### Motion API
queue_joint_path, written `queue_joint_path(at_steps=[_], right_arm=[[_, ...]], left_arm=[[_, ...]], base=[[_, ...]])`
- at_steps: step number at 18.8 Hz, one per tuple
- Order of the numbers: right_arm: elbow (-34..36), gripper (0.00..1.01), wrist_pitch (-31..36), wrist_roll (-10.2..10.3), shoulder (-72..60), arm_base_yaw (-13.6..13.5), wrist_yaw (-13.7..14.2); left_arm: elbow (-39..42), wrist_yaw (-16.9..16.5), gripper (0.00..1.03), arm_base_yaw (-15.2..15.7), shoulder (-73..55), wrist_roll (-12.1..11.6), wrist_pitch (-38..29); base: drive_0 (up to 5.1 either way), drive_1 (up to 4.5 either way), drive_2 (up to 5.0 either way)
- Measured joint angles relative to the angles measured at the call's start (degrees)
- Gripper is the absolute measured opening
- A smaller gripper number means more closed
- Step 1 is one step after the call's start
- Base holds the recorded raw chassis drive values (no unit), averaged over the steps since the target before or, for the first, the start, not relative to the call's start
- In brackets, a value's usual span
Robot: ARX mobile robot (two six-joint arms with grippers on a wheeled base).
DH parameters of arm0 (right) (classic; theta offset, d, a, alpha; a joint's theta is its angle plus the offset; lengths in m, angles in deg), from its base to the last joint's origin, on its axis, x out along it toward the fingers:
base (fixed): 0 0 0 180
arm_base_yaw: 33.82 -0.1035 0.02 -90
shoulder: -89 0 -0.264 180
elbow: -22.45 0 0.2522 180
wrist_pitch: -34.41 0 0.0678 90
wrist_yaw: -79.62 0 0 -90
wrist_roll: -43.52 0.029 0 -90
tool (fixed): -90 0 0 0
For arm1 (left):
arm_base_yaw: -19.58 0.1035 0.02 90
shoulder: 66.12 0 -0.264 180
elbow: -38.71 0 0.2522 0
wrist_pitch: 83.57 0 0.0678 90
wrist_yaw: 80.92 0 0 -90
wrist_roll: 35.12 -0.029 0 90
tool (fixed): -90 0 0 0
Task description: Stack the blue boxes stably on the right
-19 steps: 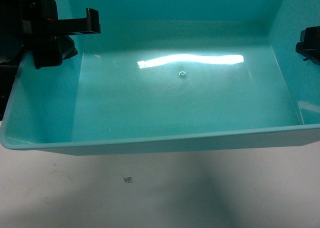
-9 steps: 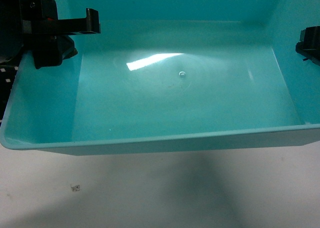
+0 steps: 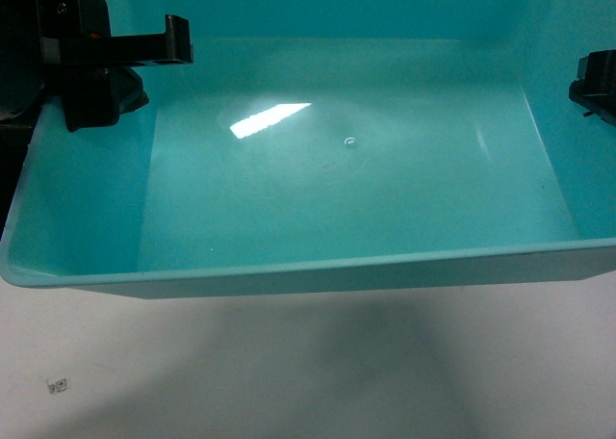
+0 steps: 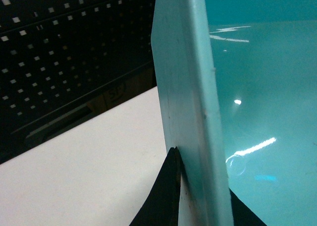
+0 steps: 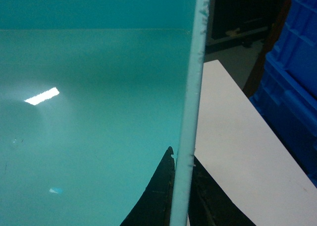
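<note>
One blue box (image 3: 289, 271), a light turquoise smooth-walled tub, fills the head view and hangs above a white surface. My left gripper (image 3: 96, 78) is shut on its left wall; in the left wrist view the black fingers (image 4: 168, 196) pinch that wall (image 4: 188, 87) from both sides. At the right edge, my right gripper (image 3: 595, 88) is shut on the right wall. The right wrist view shows its fingers (image 5: 161, 191) clamped on the thin rim (image 5: 190, 112). The tub's inside is bare, with a bright reflection on its floor. No other turquoise tub shows.
A white surface (image 3: 289, 381) lies under the tub, with a small square marker (image 3: 58, 386) at the lower left. A black perforated panel (image 4: 59, 52) stands beyond the left wall. A dark royal-blue ribbed crate (image 5: 297, 77) sits right of the tub.
The marker on the white surface has slid left and down in the head view, and the reflection in the tub has shifted left. Both grippers keep the same hold on the tub.
</note>
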Motion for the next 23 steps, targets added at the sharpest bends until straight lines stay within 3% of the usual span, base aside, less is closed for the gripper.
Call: queue_joint_path(at_steps=[23], right_arm=[[0.0, 0.07, -0.04, 0.02, 0.0, 0.0, 0.0]], left_arm=[[0.0, 0.0, 0.05, 0.0, -0.02, -0.04, 0.0]], base=[[-1.6, -1.58, -1.6]])
